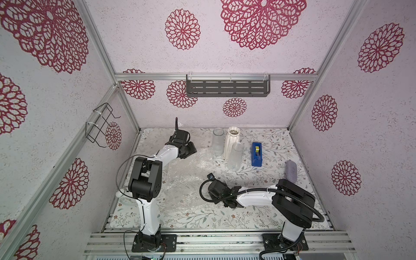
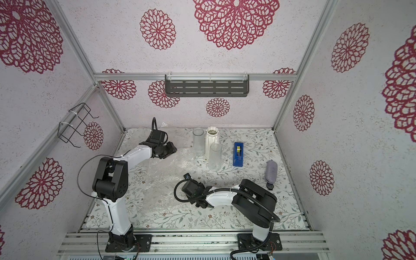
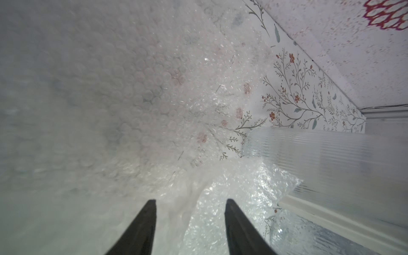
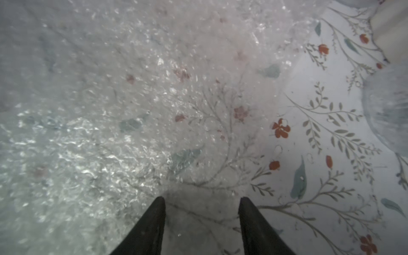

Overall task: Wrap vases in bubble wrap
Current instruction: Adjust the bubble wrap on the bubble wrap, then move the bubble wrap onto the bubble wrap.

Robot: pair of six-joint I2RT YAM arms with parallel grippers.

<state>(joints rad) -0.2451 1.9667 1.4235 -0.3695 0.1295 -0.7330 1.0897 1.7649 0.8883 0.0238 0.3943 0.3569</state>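
Three vases stand at the back of the table in both top views: a clear glass cylinder, a white ribbed ceramic one and a second glass cylinder. Crinkled bubble wrap lies spread over the table's middle. My left gripper hovers at the wrap's far edge, left of the vases. In the left wrist view it is open, with a raised fold of bubble wrap between its fingers, unclamped, beside a ribbed glass vase. My right gripper is open over the wrap's right edge.
A blue tape dispenser sits right of the vases, and a purple oblong object stands further right with a watch by it. A wire rack hangs on the left wall and a dark shelf on the back wall.
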